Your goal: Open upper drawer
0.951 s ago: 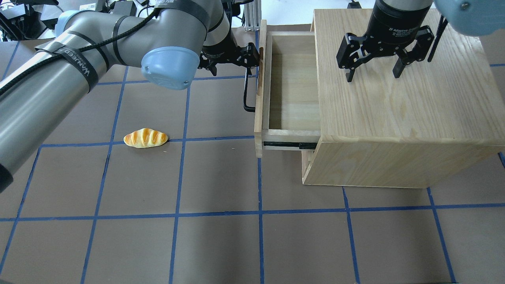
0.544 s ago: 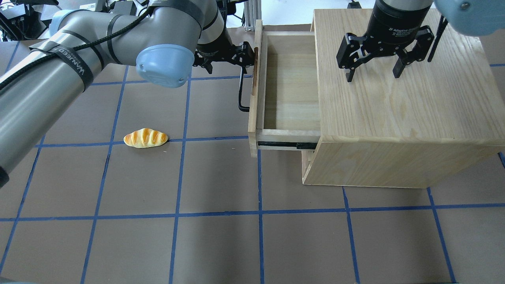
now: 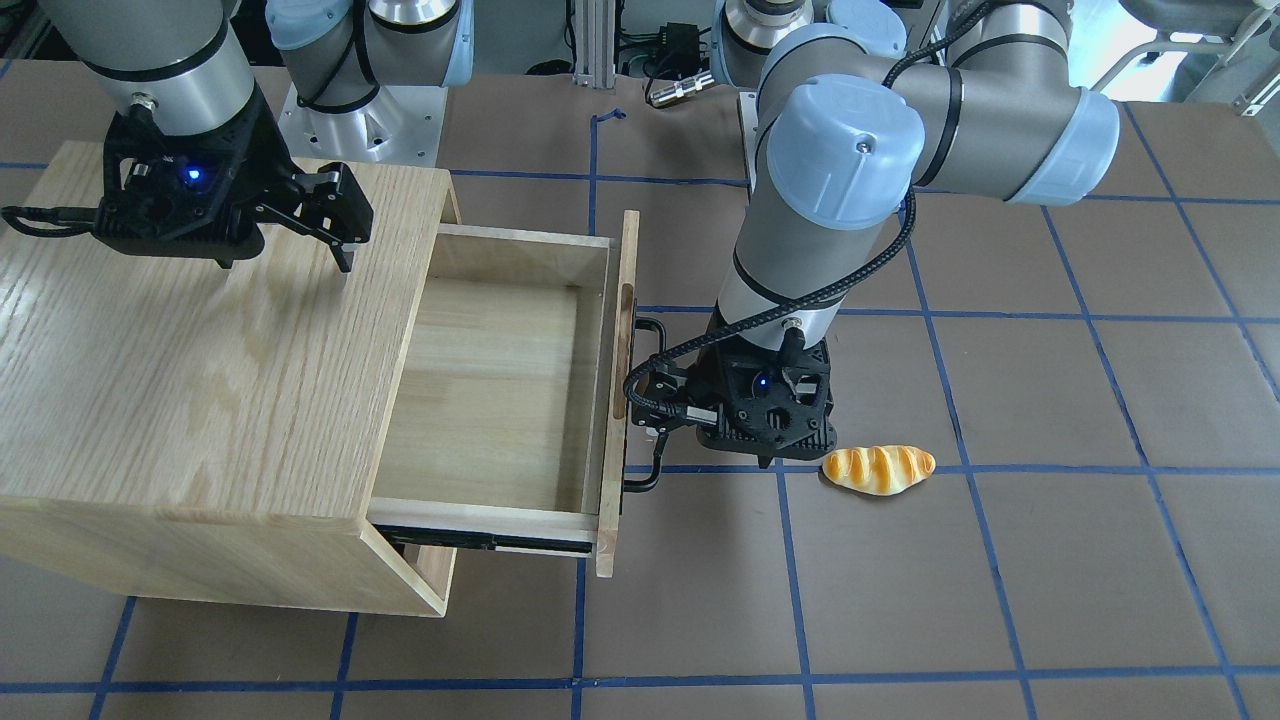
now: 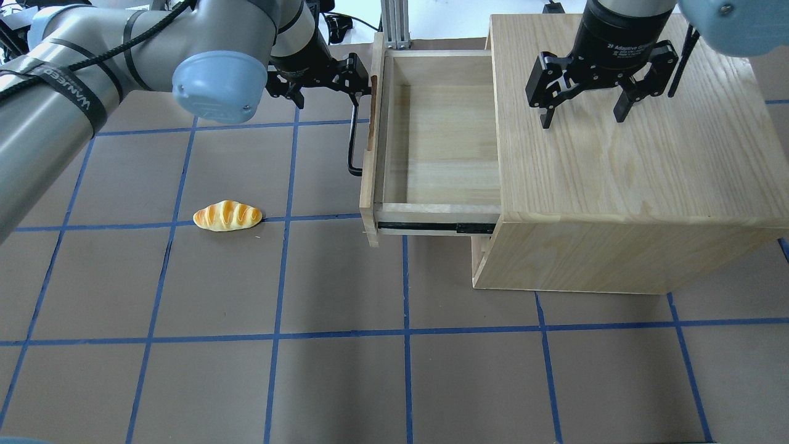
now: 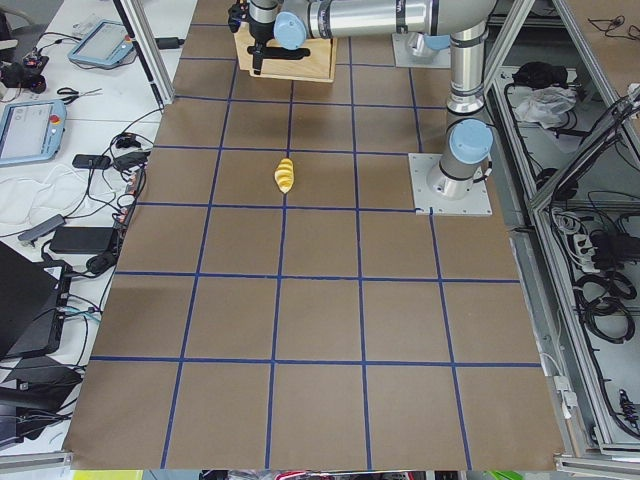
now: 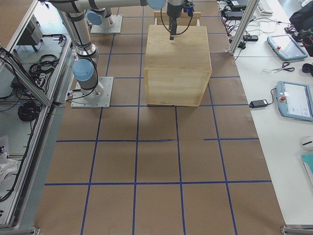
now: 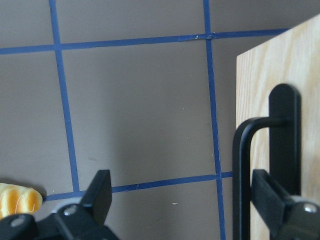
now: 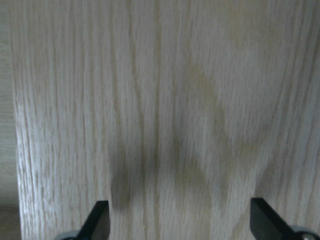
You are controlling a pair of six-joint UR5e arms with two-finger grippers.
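Overhead exterior showed the upper drawer (image 4: pixel 444 148) standing well out of the oak-grain cabinet (image 4: pixel 616 185) toward the robot's left, its pale floor in full view and a black slide rail (image 4: pixel 431 227) exposed along its near side. The front panel carried a long black bar handle (image 4: pixel 352 142) and a darker curved notch (image 4: pixel 372 114) in its top edge. The left gripper (image 7: pixel 180 176) was at the far end of that handle with its 2 fingers spread wide. In the left wrist view the bar ran between them, and 1 finger (image 7: pixel 272 195) sat tucked in the gap between bar and panel, close against the bar; whether it pressed on the metal could not be told. The right gripper (image 4: pixel 584 118) hung over the cabinet's top near its far edge, fingers pointing down and also spread wide, gripping nothing; the right wrist view showed only wood grain between the tips. A toy bread roll (image 4: pixel 227 216) lay on a blue tape line of the brown table (image 4: pixel 339 382), well apart from the drawer on the robot's left.
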